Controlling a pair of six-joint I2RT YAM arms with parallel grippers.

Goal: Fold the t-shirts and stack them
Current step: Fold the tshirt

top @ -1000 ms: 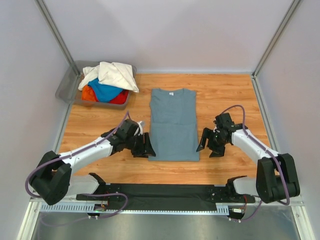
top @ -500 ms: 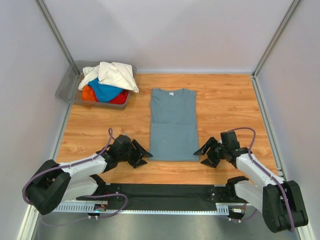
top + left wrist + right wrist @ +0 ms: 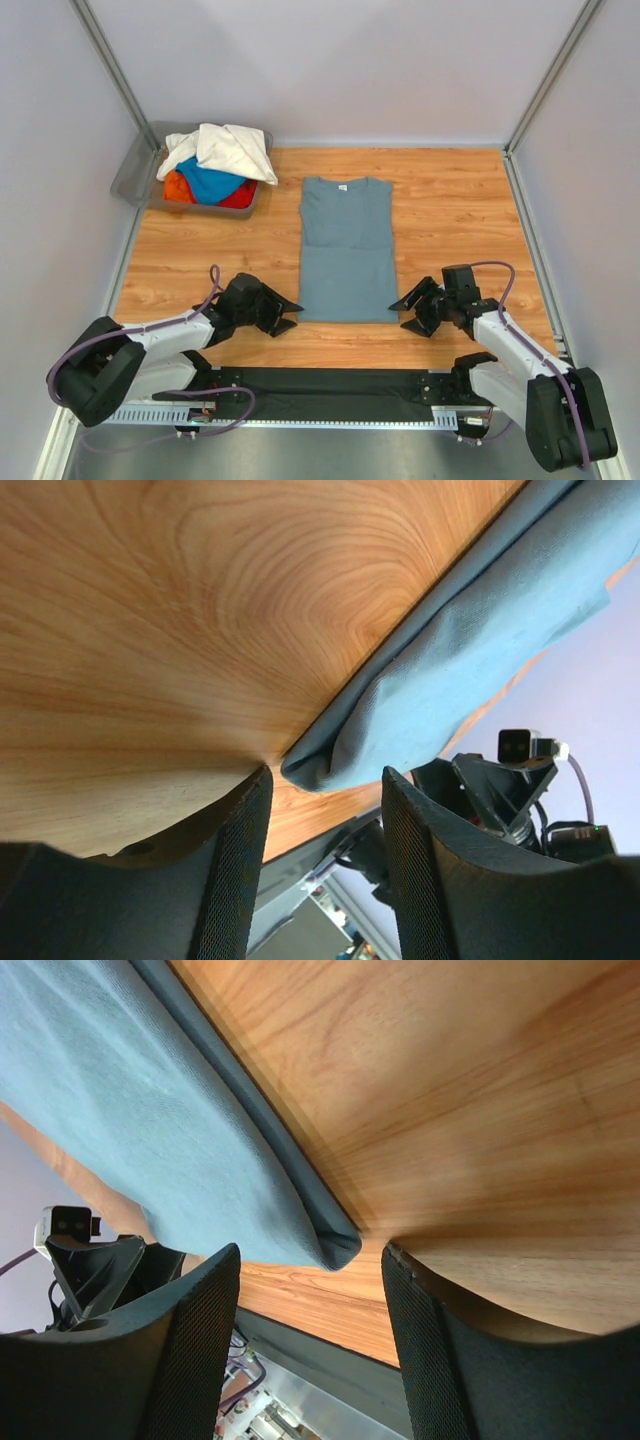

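Two arms sit low at the near hem of the grey-blue shirt (image 3: 346, 250), flat on the table (image 3: 450, 190): left gripper (image 3: 287, 309), right gripper (image 3: 405, 311). Left wrist view: fingers (image 3: 235, 860) spread, hem corner between their tips, unclamped. Right wrist view: fingers (image 3: 200, 1340) apart too, opposite corner between them.

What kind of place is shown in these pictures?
Probably a robot lab test cell: a wooden table boxed in by plain white walls, with the left arm and right arm mounted at its near edge.

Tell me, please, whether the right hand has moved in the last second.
Yes. The right hand drew back along the shirt to its near corner.
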